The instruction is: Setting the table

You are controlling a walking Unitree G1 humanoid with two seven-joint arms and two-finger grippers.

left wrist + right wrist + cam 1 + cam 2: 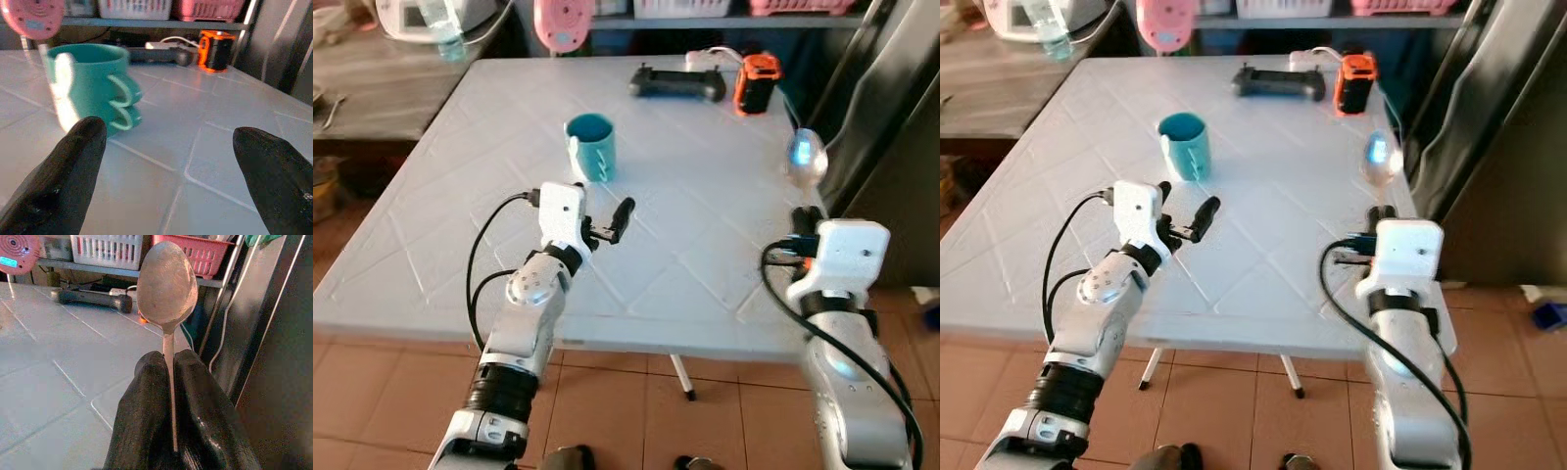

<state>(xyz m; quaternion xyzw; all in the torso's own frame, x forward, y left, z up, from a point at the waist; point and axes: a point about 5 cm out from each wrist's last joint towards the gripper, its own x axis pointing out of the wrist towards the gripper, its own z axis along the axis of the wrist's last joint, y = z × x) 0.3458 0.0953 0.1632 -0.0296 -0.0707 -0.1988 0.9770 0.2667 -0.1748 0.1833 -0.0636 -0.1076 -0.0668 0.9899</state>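
Spoon stood clamped by its handle between the closed fingers of the right gripper, bowl pointing ahead over the white table's right edge; the left gripper hovered spread wide and empty, a teal mug just beyond it; a black controller and orange device lay well past both.

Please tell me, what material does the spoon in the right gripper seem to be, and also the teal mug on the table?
The spoon, pinched by its handle in the right gripper, looks like metal: a grey, dully shining bowl. The teal mug looks like smooth ceramic or plastic, with a soft gloss; the pictures cannot settle which.
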